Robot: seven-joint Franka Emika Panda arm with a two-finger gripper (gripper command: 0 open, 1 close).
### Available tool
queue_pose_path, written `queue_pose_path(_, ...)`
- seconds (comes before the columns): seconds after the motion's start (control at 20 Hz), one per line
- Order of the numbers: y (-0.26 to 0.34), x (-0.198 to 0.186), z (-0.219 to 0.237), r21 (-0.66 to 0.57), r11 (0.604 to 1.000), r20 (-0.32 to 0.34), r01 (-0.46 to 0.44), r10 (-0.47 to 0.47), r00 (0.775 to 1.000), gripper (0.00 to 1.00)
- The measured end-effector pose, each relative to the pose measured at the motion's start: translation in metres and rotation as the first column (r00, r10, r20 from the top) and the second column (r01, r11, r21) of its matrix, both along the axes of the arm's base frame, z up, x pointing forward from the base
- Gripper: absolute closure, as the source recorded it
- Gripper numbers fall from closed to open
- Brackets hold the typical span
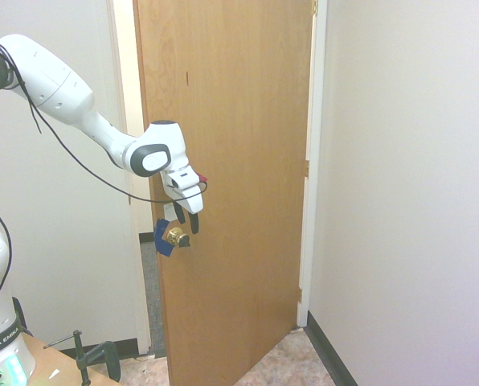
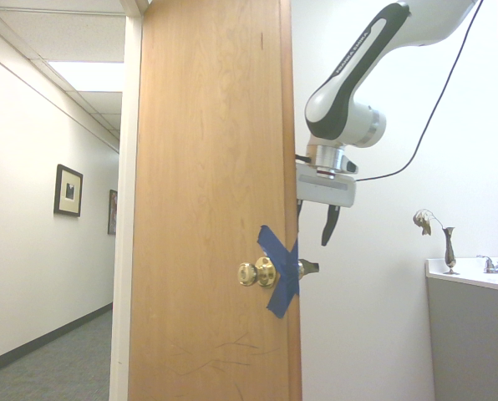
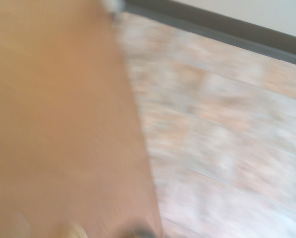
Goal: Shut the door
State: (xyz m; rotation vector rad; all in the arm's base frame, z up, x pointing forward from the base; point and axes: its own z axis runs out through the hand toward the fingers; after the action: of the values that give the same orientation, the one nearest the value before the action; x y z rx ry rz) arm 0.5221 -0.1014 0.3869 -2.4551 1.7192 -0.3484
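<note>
Door [image 1: 231, 193] ajar, ctr of 1st ext. view; free edge w/ knob [image 1: 178, 237] left of ctr, gap beyond. Pincer [image 1: 187, 215] just above knob, fingers spread. Open floor [image 1: 292, 362] btm right.

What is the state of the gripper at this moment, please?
Gripper: open, fingers apart and nothing between them; it hangs above the brass knob, not holding it.
</note>
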Motion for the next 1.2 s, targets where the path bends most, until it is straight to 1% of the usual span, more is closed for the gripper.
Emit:
queue_pose_path(0.1,0.065,0.040,0.001,-0.002,0.998,-0.004,-0.058,0.058,0.998,0.00)
queue_pose_path(0.2,0.117,0.078,-0.003,-0.037,0.992,0.029,-0.118,0.119,0.992,0.00)
queue_pose_path(0.35,0.172,0.121,-0.015,-0.076,0.978,0.041,-0.193,0.196,0.980,0.00)
queue_pose_path(0.45,0.212,0.141,-0.012,-0.095,0.962,0.041,-0.254,0.259,0.965,0.00)
queue_pose_path(0.6,0.282,0.158,0.006,-0.093,0.938,0.044,-0.334,0.339,0.940,0.00)
queue_pose_path(0.7,0.307,0.170,0.014,-0.085,0.928,0.042,-0.363,0.368,0.929,0.00)
queue_pose_path(0.8,0.313,0.184,0.024,-0.077,0.921,0.044,-0.383,0.386,0.921,0.00)
queue_pose_path(0.9,0.311,0.185,0.036,-0.073,0.918,0.054,-0.391,0.395,0.917,0.00)
queue_pose_path(0.95,0.309,0.180,0.043,-0.072,0.918,0.052,-0.390,0.393,0.918,0.00)
queue_pose_path(1.05,0.299,0.162,0.062,-0.066,0.922,0.034,-0.380,0.383,0.923,0.00)
queue_pose_path(1.2,0.268,0.128,0.096,-0.053,0.937,0.006,-0.346,0.347,0.938,0.00)
